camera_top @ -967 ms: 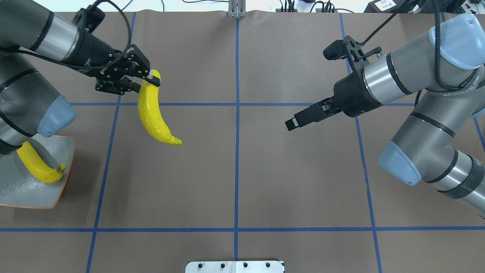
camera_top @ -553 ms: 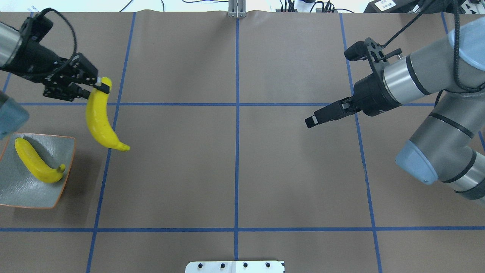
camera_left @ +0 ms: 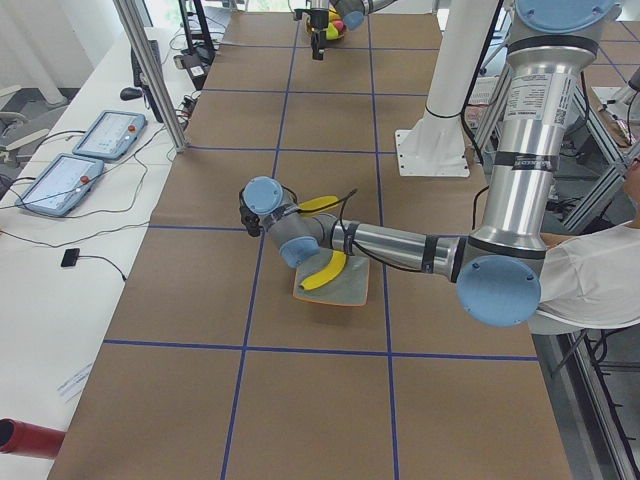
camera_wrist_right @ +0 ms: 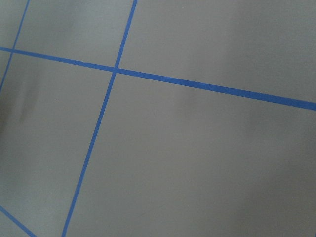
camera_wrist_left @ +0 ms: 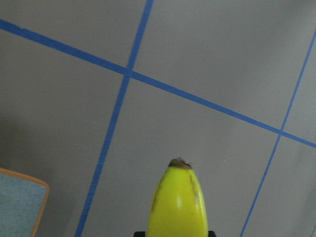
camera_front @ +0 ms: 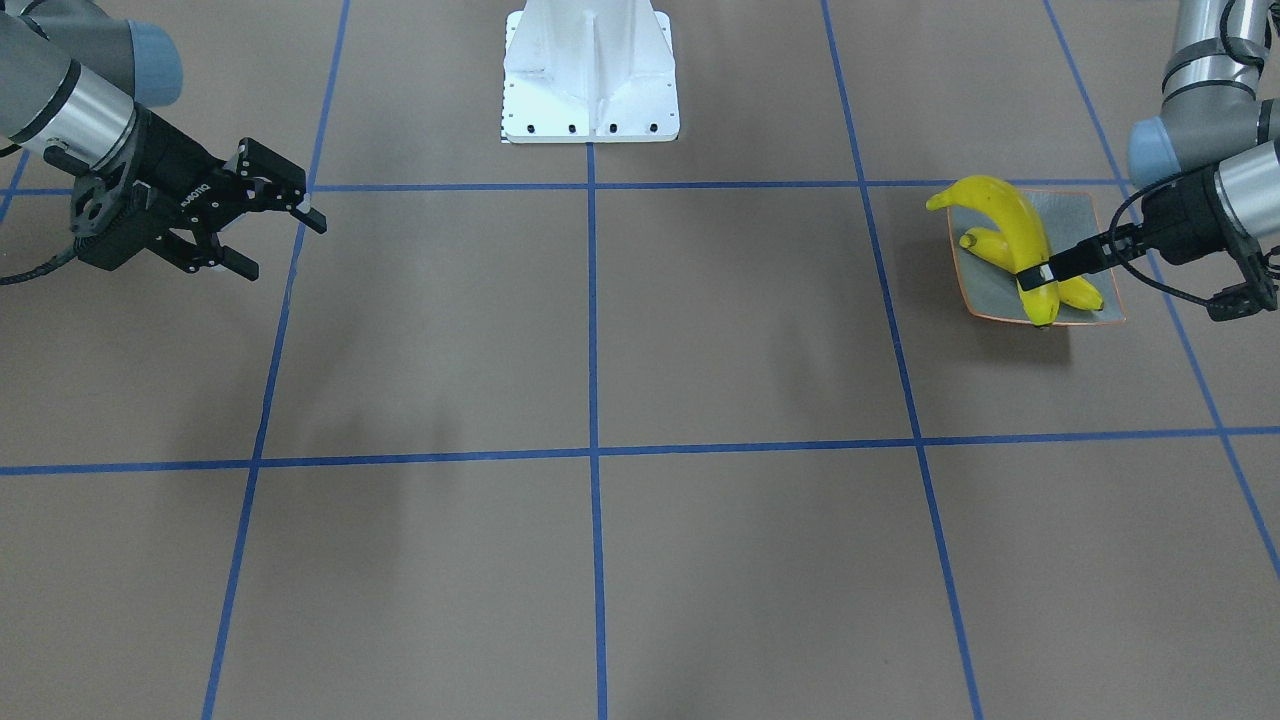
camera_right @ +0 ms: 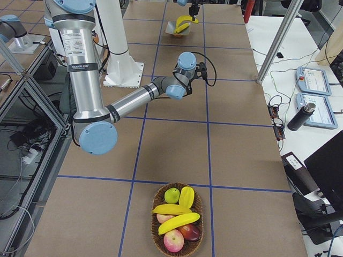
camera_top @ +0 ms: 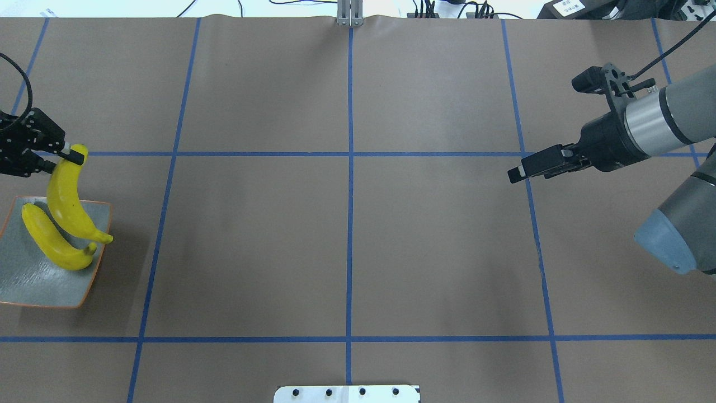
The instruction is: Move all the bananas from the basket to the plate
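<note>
Two bright yellow curved bananas sit at far left. One lying banana [camera_top: 47,243] rests diagonally on the small square grey-green plate with orange rim [camera_top: 33,285]. The hanging banana [camera_top: 67,198] is dark tip up, stem down over the plate's edge, crossing the lying one in the front-facing view; contact with the plate unclear. Left gripper [camera_top: 74,158] has its jaws pinching the hanging banana near the dark tip, its body cut off by the overhead frame edge. Left wrist view catches only that banana's tip and a plate corner. Brown surface with blue tape grid [camera_top: 347,240]. Right gripper [camera_front: 282,246] is far right, well apart, jaws spread. Oval wicker basket [camera_right: 202,217] shows only in the two side views; three basket bananas [camera_right: 179,221] lie among other fruit, partly overlapped.
</note>
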Controlling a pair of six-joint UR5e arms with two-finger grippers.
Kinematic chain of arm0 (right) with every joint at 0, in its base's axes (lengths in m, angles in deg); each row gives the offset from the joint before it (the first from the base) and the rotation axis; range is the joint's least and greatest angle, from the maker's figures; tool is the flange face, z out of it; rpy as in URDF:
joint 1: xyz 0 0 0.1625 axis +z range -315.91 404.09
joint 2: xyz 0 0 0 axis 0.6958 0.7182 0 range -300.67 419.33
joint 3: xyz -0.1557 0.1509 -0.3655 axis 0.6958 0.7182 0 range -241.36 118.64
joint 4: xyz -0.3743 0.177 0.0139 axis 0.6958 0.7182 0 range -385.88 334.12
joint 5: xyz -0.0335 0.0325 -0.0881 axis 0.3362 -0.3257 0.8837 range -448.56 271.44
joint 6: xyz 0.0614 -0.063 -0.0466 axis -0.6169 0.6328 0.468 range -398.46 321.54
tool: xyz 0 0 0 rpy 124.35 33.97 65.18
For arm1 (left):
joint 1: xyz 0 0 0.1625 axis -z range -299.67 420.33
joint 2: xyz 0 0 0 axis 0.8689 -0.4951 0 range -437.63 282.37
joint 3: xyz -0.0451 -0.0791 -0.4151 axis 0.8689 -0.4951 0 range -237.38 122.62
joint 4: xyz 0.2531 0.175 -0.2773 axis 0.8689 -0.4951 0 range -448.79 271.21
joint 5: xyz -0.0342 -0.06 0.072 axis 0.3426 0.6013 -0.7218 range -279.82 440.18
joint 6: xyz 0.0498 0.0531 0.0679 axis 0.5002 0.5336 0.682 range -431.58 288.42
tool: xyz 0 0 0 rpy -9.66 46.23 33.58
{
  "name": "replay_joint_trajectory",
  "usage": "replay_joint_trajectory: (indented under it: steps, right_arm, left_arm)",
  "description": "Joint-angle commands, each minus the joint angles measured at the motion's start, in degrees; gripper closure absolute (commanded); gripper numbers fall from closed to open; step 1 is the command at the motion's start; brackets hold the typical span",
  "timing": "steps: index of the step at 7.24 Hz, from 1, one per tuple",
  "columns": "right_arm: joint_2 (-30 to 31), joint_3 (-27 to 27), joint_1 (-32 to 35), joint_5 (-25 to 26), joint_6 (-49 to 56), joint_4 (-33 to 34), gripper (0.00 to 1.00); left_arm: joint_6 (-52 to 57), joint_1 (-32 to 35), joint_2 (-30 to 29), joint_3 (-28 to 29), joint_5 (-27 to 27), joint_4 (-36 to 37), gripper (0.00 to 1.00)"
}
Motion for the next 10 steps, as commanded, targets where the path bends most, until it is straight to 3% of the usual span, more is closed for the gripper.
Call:
replay_joint_trajectory:
  steps: [1,3,5,8,9,10]
  right_arm:
    - [1.0,-0.2,0.6,-0.2,0.0,-0.1,0.0]
    - [2.0,-1.8,0.7,-0.3,0.0,-0.1,0.0]
    - [2.1,-1.8,0.7,-0.2,0.0,-0.1,0.0]
    - [2.2,-1.7,0.7,-0.2,0.0,-0.1,0.0]
    - [2.2,-1.8,0.8,-0.3,0.0,-0.1,0.0]
    - [2.2,-1.8,0.8,-0.3,0.0,-0.1,0.0]
  left_arm:
    - [-0.1,1.4,0.8,3.9,0.1,0.0,1.0]
    - [1.0,2.2,1.7,5.0,0.2,-1.1,1.0]
    - [6.4,2.1,5.9,7.1,0.3,-9.7,1.0]
    - [6.5,1.7,5.9,7.8,0.0,-10.7,0.99]
    - [6.5,1.6,5.8,8.3,0.0,-10.7,0.85]
    - [6.6,1.6,5.6,8.6,-0.1,-10.7,0.58]
